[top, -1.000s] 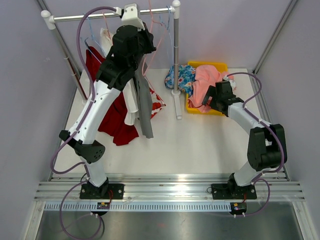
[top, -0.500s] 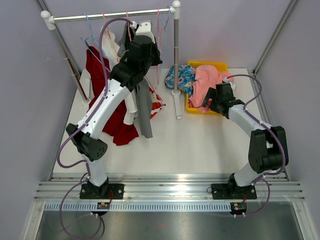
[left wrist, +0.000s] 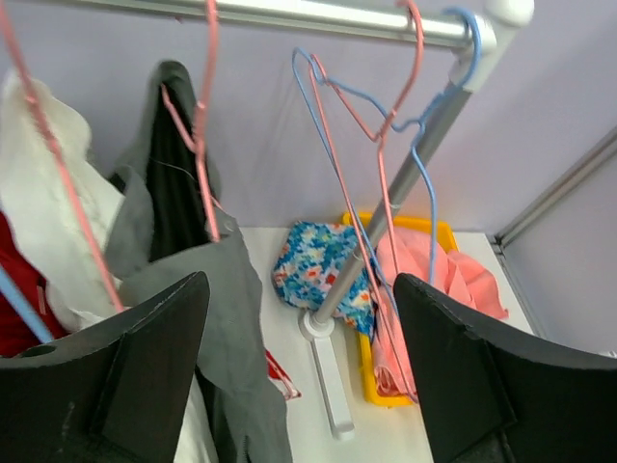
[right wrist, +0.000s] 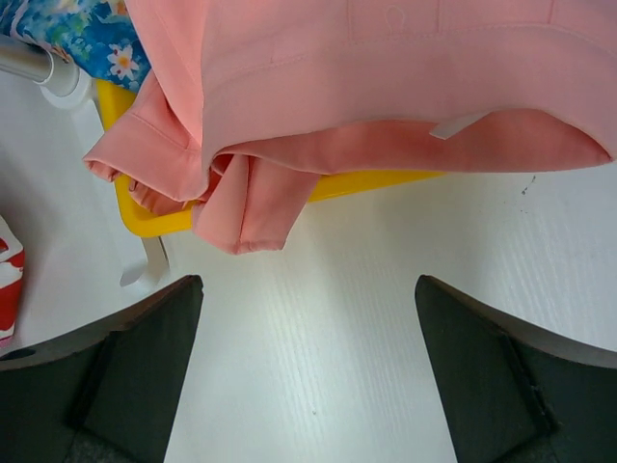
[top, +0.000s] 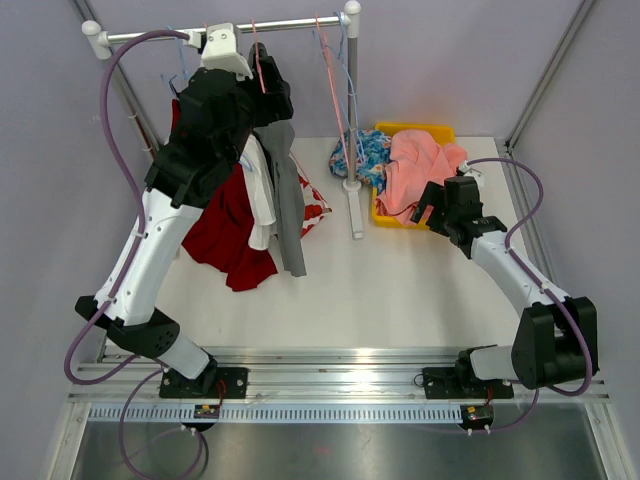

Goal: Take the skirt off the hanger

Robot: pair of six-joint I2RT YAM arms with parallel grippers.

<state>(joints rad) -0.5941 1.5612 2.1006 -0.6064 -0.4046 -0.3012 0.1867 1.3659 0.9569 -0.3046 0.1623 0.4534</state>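
Three garments are hanging from the rail [top: 290,25] at the table's far left, and the grey skirt [top: 288,200] is drooping beside the red dress [top: 225,235] and the white top [top: 262,205]; that the grey piece is the skirt is my judgement only. It is looking light, limp and likely to slide, so it is probably calling for a pinch on the doubled cloth at the waistband, just under the pink hanger [left wrist: 204,145], rather than on the loose hem. The left gripper [left wrist: 299,289] is hovering high beside that hanger with its jaws spread wide and nothing between them. The right gripper [right wrist: 308,289] is also gaping wide and empty over bare table, just short of the pink garment [right wrist: 386,77] spilling out of the yellow bin [right wrist: 135,217]. Compared with half a second ago, the left arm is standing further left along the rail, the right arm is sitting slightly back from the bin, and the skirt is hanging unchanged.
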